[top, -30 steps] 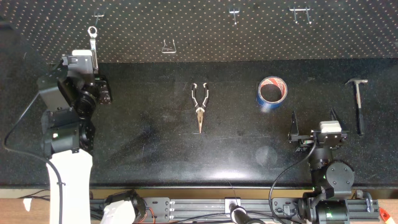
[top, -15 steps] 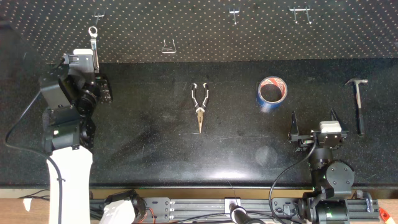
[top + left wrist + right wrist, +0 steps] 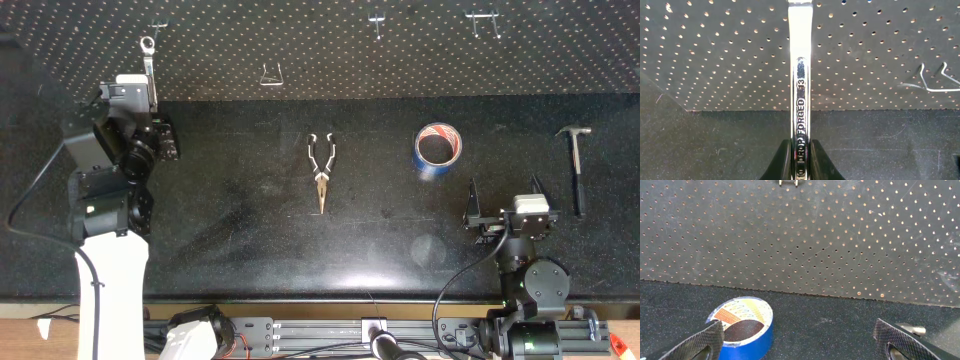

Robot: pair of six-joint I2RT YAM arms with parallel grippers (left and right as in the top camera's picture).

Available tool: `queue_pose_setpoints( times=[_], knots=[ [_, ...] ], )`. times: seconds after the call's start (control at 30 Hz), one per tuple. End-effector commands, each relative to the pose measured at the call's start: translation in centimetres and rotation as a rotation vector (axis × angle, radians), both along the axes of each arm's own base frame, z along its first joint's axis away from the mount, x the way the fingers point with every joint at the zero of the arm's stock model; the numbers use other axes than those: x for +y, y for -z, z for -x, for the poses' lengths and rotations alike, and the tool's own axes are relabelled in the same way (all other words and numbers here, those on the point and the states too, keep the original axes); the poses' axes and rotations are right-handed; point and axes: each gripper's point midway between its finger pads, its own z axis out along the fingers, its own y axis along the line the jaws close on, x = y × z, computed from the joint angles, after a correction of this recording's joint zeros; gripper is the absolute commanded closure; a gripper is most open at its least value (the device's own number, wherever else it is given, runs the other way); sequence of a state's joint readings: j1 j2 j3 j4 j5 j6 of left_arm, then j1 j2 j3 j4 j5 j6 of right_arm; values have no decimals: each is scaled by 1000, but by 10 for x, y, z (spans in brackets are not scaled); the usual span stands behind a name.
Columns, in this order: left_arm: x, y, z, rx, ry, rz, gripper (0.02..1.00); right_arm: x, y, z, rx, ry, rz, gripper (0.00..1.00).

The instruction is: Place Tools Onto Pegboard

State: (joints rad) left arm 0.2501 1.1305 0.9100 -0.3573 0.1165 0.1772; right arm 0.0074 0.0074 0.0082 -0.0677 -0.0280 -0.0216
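Right gripper (image 3: pixel 504 190) high over the near part of the black worktop (image 3: pixel 240 230), fingers spread wide, holding nothing. Farther in, lying on the worktop and well apart from one another: pliers (image 3: pixel 321 170) at the middle with handles toward the board, blue tape roll (image 3: pixel 437 148) to their right, just ahead of the right gripper, hammer (image 3: pixel 576 170) at the far right. Left gripper (image 3: pixel 800 152) at the left by the worktop's far edge, clamped on the lower shank of a wrench (image 3: pixel 800 95). Wrench upright, ring end raised in front of the pegboard (image 3: pixel 300 45), just below a hook (image 3: pixel 158 25); contact with the board impossible to tell. More hooks along the board: a wire triangle (image 3: pixel 270 75), two others toward the right (image 3: pixel 377 20).
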Motion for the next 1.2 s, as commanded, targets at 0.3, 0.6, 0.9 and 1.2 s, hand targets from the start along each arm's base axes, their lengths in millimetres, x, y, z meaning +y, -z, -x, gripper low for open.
queue_pose_setpoints(
  times=[0.3,0.6,0.9,1.2],
  knots=[
    [6,23,-24,50,-1,32,989,0,1,0,0,-4,9,31],
    [-7,-33,-3,-87,36,18,23,0,1,0,0,-4,9,31],
    [-62,-44,159,3,94,59,20,0,1,0,0,-4,9,29],
    [-76,-54,168,-58,1,321,20,0,1,0,0,-4,9,31]
  ],
)
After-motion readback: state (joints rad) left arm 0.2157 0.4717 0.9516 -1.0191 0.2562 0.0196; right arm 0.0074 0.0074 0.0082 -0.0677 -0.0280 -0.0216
